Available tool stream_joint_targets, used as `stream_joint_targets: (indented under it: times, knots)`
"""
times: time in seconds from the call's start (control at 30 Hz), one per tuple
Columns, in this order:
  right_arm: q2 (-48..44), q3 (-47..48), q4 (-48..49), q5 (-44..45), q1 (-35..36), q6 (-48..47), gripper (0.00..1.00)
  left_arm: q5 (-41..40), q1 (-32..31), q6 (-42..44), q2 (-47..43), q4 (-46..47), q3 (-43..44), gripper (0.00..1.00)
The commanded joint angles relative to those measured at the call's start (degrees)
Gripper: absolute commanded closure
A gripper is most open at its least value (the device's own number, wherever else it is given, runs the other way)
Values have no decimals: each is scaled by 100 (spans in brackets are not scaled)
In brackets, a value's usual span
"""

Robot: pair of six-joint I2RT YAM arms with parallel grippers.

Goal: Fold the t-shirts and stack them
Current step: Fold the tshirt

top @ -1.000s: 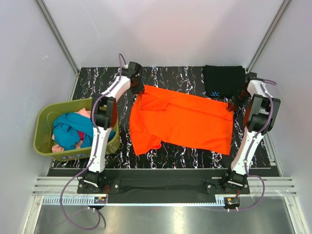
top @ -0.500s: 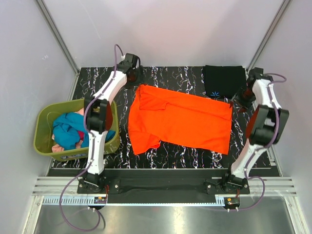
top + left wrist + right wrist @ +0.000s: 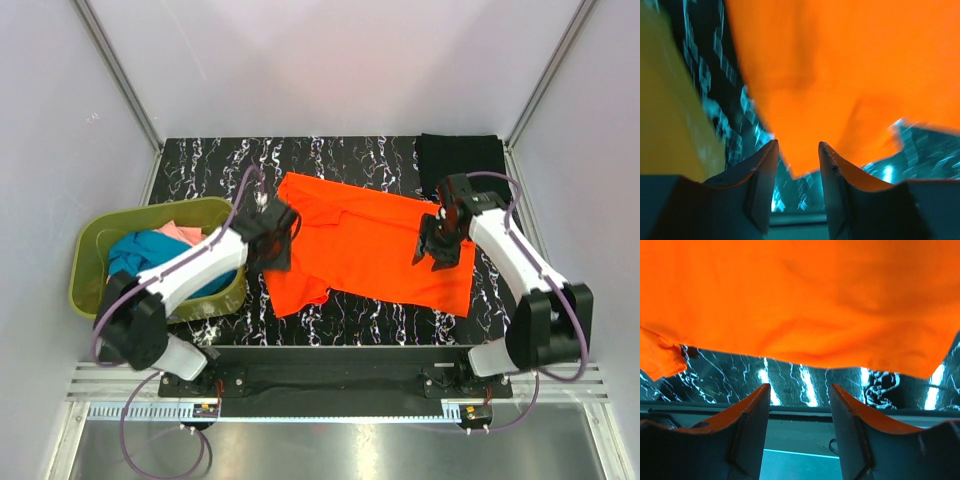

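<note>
Orange t-shirt [image 3: 370,245], top view: soft bright cloth spread nearly flat mid-frame on the black, white-veined table [image 3: 220,170]; it has a few shallow creases and one short sleeve pokes out at lower left.
Black t-shirt [image 3: 460,160], top view: a neat rectangle at the table's upper right corner.
Basket [image 3: 90,240], top view: olive-green hard plastic at the left of the frame, holding a crumpled teal shirt [image 3: 135,255] and pink shirt [image 3: 180,232].
My left pincer [image 3: 278,240], top view: over the orange cloth's left edge; I cannot read the jaw gap from here.
My right pincer [image 3: 435,250], top view: over the cloth's right part.
Left wrist view: my fingers [image 3: 760,185] stand spread with nothing between them. Blurred orange cloth fills the upper right, its pointed edge just above the gap. The basket wall is a yellow-green smear at left.
Right wrist view: my fingers [image 3: 747,425] are spread and empty. The cloth's wavy hem crosses the frame above them, with marble showing below. A small dark tab sits at the hem's left, which no other view shows.
</note>
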Motion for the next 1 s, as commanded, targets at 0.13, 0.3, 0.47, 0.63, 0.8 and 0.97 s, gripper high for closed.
stream_joint_targets:
  times: [0.13,0.3,0.47,0.63,0.8,0.97]
  knots:
    - [-1214,-584,-31,-163,68,85,42,-273,-464,-1391,-927,340,-1993,52]
    - [-1567,-725,-128,-260,60,85,42,0,-525,-1593,-761,806,-2198,48]
    - [-1786,-778,-278,-277,60,59,42,149,-666,-1822,-374,930,-2111,50]
    - [-1883,-787,-348,-242,69,41,42,158,-824,-2182,-162,851,-2181,52]
    - [-1883,-813,-296,-277,68,59,42,-44,-886,-2217,57,596,-2032,49]
    - [-1804,-831,-243,-234,69,59,42,157,-903,-2393,119,657,-2136,60]
